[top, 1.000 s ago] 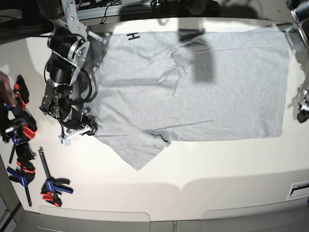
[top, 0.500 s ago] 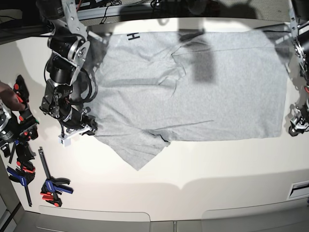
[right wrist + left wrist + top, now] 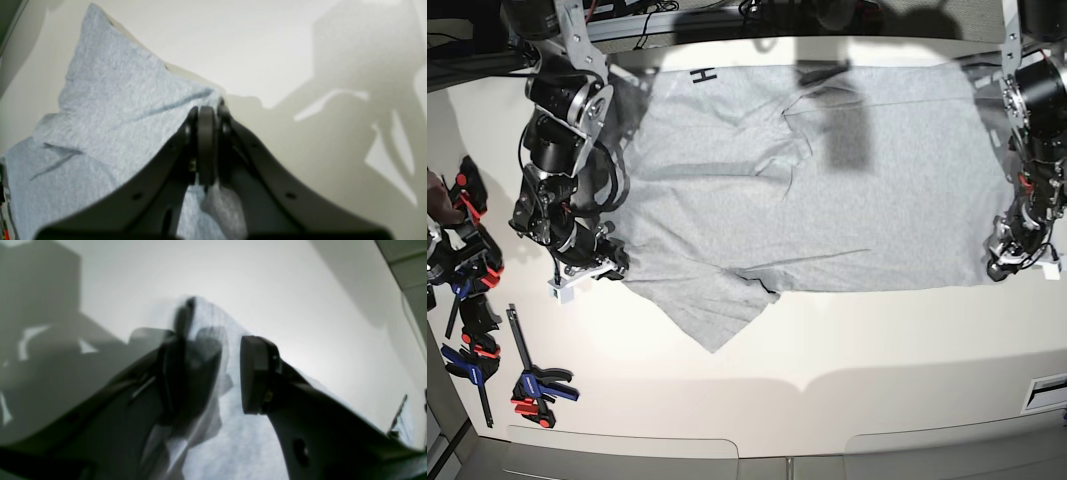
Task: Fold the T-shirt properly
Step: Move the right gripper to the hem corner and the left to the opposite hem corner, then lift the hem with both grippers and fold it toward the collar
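Lying mostly flat across a white tabletop (image 3: 847, 350), a large light heather-grey cotton T-shirt (image 3: 847, 190) stretches from one robot arm to the other, with a sleeve pointing toward the near edge and black capital lettering just peeking out at a turned-up far corner.

The right gripper (image 3: 206, 116), at the shirt's edge on the left of the overhead view, has its black jaws pressed together on a raised peak of the grey fabric. The left gripper (image 3: 230, 370), at the shirt's opposite corner, has its jaws spread apart with the cloth corner sitting between them; it is not pinching anything yet. One finger is badly blurred, so exactly how it meets the fabric cannot be told.

The main risk, in my judgement, is an uneven fold. If the left jaws close on only a sliver of the corner, or on one layer, the cloth could slip out once lifted. A diagonal ridge of wrinkles near the shirt's middle could also get trapped in the fold.

Several red, blue and black spring clamps (image 3: 472, 310) lie on the table just beside the right arm. They are clear of the shirt but could catch fabric dragged that way.
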`<move>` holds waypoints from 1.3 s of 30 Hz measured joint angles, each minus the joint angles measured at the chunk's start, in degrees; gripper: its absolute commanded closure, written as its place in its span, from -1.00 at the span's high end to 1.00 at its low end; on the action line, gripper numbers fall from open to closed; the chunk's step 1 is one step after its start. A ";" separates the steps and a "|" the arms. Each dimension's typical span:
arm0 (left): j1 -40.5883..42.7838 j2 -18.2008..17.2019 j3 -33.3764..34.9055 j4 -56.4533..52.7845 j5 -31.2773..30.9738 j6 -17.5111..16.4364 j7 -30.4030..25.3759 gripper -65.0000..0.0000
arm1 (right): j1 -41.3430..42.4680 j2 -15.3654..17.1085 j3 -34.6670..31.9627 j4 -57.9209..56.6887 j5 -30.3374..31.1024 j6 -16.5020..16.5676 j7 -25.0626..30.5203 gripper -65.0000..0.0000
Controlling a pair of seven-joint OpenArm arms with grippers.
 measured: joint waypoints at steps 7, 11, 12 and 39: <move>-0.15 0.83 0.00 0.00 0.85 0.04 -1.62 -0.55 | 0.00 0.00 0.00 0.00 -0.02 0.00 0.02 -1.00; -0.13 0.81 0.00 -0.02 1.18 0.24 -1.97 -1.00 | 0.00 0.00 0.00 0.00 -0.02 0.02 0.00 -1.00; -0.09 0.81 0.00 -0.02 0.39 0.26 -1.97 -1.00 | 0.02 0.02 0.00 0.00 0.44 0.00 -0.31 -1.00; 0.31 -8.24 0.07 -0.15 -21.66 -10.34 17.90 -1.00 | -10.14 0.59 -0.07 28.26 40.50 7.78 -39.15 -1.00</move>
